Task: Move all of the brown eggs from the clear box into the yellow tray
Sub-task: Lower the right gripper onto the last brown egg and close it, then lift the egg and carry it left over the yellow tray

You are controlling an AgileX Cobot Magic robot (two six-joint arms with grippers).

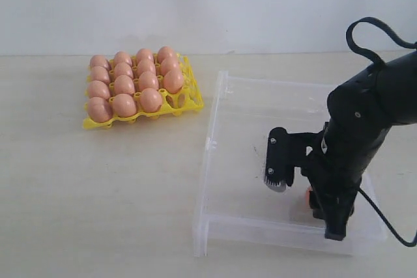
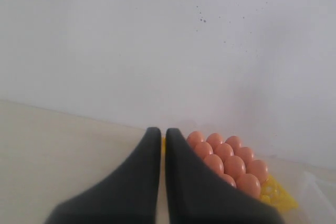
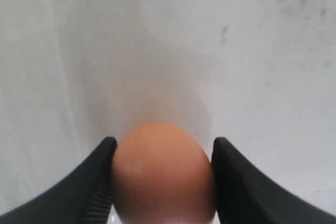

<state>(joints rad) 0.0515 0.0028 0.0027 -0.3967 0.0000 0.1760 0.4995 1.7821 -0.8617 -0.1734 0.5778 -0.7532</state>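
Apparently last brown egg, in clear box: clamped by right end effector for lifting toward yellow tray, one corner cup vacant. Left end effector: together, idle.

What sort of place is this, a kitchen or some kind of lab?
Probably a robot test bench, not a kitchen: a bare pale table against a blank white wall, a black robot arm reaching into a clear box, and brown eggs in a yellow tray.

Table layout: tray rear left, eggs in every cup except front right; box to its right, nearer; single egg inside, clasped between right gripper fingers.
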